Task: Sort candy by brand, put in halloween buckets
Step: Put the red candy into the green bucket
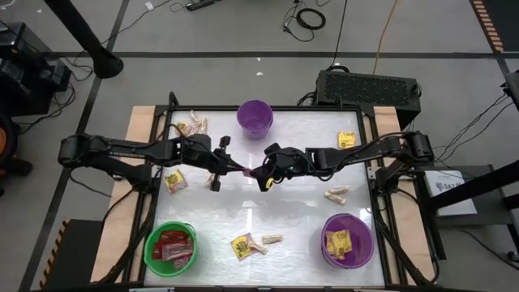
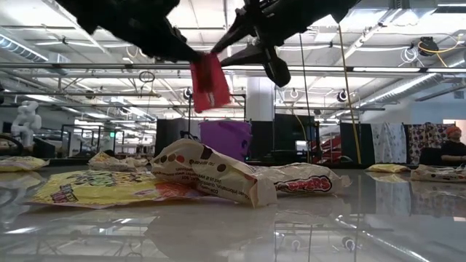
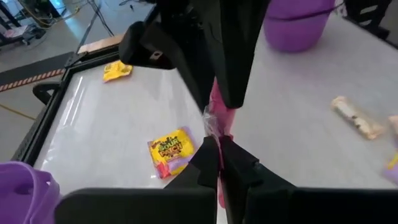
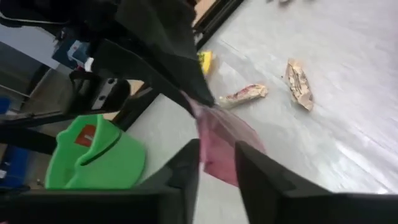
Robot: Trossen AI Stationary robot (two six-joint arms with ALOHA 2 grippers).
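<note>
A flat red packet (image 2: pixel 210 81) of candy hangs in the air over the table's middle, between my two grippers. My left gripper (image 3: pixel 221 155) comes from the table's left and is shut on it. My right gripper (image 4: pixel 217 168) comes from the right and is open, its fingers standing on either side of the packet's other end (image 4: pixel 221 146). The green bucket (image 1: pixel 170 247) at the near left holds red packets. The purple bucket (image 1: pixel 347 241) at the near right holds yellow ones. A second purple bucket (image 1: pixel 254 118) stands at the far edge. My left gripper pinches one edge of the red packet (image 3: pixel 216 132) between its two fingers, coming from the table's left and slanting down. The packet is lifted clear of the table and hangs tilted below the fingertips. My right gripper: I cannot tell whether a finger touches the packet.
Loose candy lies around the table: yellow packets (image 1: pixel 175 181), (image 1: pixel 346 139), (image 1: pixel 242 246) and tan twisted pieces (image 1: pixel 336 194), (image 1: pixel 272 239), (image 1: pixel 197 123). The two arms meet over the middle. A yellow packet and tan twisted pieces lie between the near buckets.
</note>
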